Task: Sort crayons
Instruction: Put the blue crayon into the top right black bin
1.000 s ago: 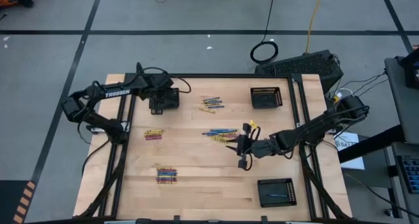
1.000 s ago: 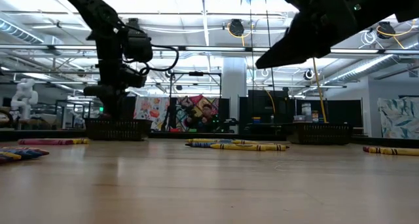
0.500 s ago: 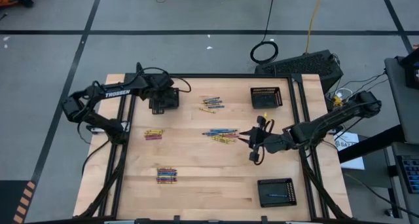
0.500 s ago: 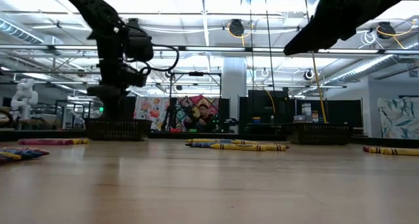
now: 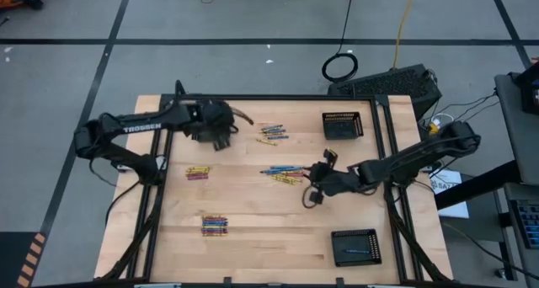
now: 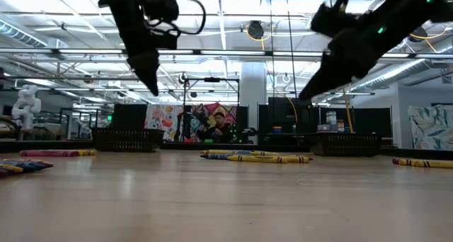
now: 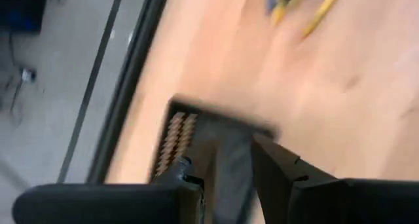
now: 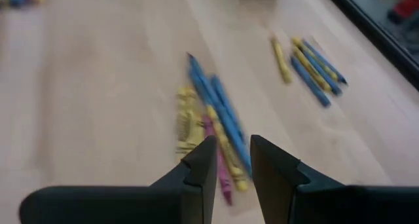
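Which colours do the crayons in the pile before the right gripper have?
The crayons are blue, yellow and pink; the right wrist view shows them best.

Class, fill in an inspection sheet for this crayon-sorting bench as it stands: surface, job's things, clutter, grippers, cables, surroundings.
Surface: wooden table, black frame rails.
Job's things: crayons in loose groups mid-table, more near the front-left; three black mesh baskets, one partly under the left arm.
Clutter: nothing seen.
Grippers: left gripper above the back-left basket, fingers slightly apart, empty; right gripper over the central crayons, fingers slightly apart, empty.
Cables: coiled cable and yellow cable on the floor behind.
Surroundings: grey floor with black tape lines; open hall behind.
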